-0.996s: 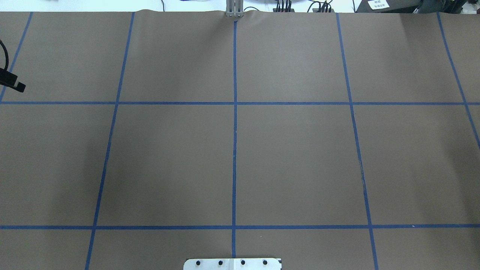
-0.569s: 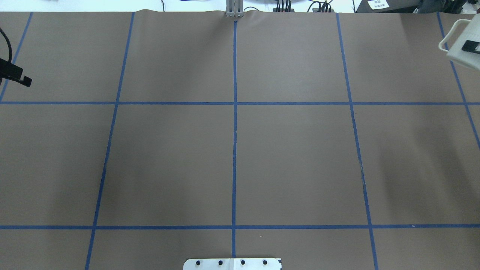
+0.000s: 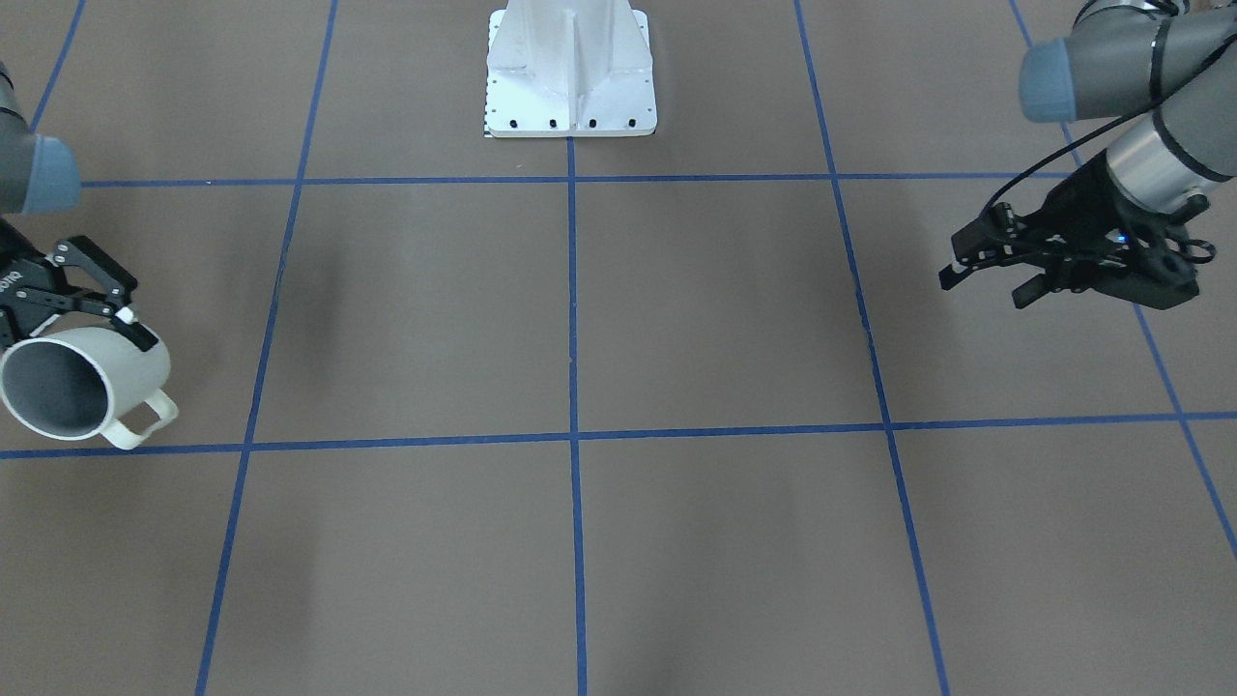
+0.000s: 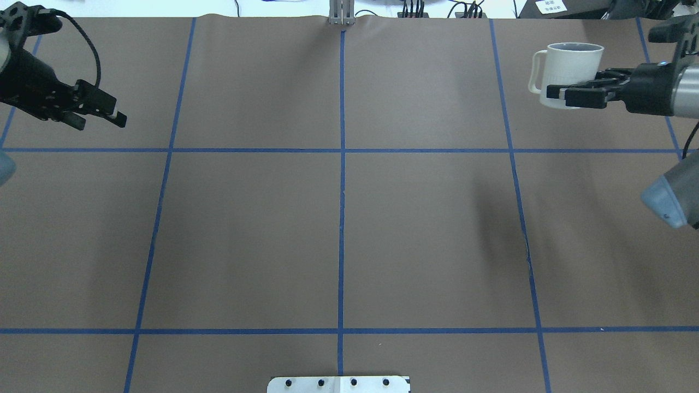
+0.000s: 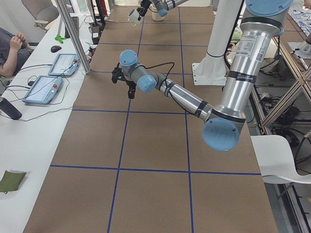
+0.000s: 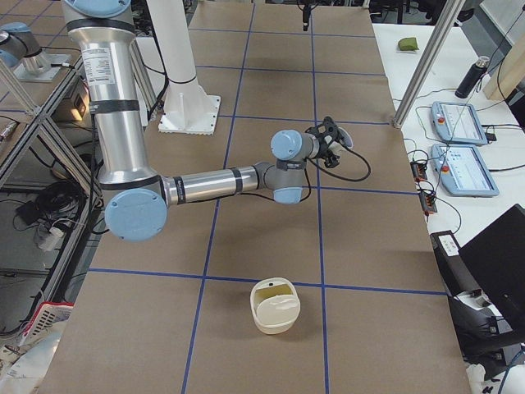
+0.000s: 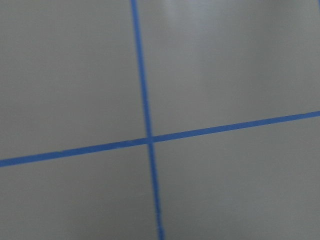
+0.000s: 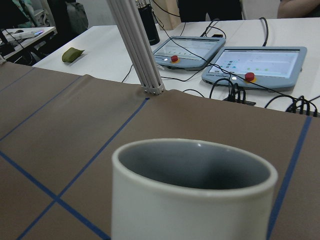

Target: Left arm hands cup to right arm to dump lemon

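The white cup hangs upright above the table's far right part, handle pointing left. My right gripper is shut on its body from the right side. In the front-facing view the cup is at the left edge with the right gripper on it. Its grey inside looks empty there. The right wrist view shows the cup's rim close up, its bottom hidden. No lemon shows in any view. My left gripper is open and empty above the far left part; it also shows in the front-facing view.
The table is brown paper with a blue tape grid. The robot's white pedestal stands at the middle of the table's edge. A cream container sits on the table at the right end. An aluminium post and tablets line the far edge.
The right gripper has come in from the right edge, carrying the cup leftward; the cup is now upright. The left gripper has moved rightward into view.
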### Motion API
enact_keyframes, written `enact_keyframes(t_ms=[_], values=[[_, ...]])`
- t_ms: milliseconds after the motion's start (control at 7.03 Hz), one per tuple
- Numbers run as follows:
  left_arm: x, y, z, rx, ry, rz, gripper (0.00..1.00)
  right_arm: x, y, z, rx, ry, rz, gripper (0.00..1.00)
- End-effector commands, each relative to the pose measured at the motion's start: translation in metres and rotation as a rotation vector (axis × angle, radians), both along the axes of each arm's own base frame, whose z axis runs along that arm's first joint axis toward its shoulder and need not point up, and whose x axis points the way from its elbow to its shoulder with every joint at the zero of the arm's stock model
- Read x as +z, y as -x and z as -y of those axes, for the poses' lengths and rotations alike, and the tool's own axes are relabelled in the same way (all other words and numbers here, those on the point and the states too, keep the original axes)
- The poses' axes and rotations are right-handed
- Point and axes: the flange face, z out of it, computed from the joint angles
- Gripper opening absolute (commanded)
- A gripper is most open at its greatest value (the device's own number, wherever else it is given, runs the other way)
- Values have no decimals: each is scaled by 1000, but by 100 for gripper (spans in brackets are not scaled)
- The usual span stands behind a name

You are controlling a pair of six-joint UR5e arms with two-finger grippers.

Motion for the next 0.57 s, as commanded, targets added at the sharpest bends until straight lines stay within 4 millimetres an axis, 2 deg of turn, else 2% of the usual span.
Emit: enact_keyframes(t_ms=[0, 142, 284, 427], values=[[-60, -41, 6, -58, 113, -50, 100, -53, 91, 10, 53, -131, -108, 36], [-79, -52, 18, -106, 211, -69, 100, -73, 134, -1, 115, -159, -100, 34], [-105, -64, 27, -135, 268, -96, 100, -88, 158, -7, 178, -204, -129, 33], [-128, -75, 29, -156, 327, -119, 100, -106, 183, -10, 190, -281, -215, 33]])
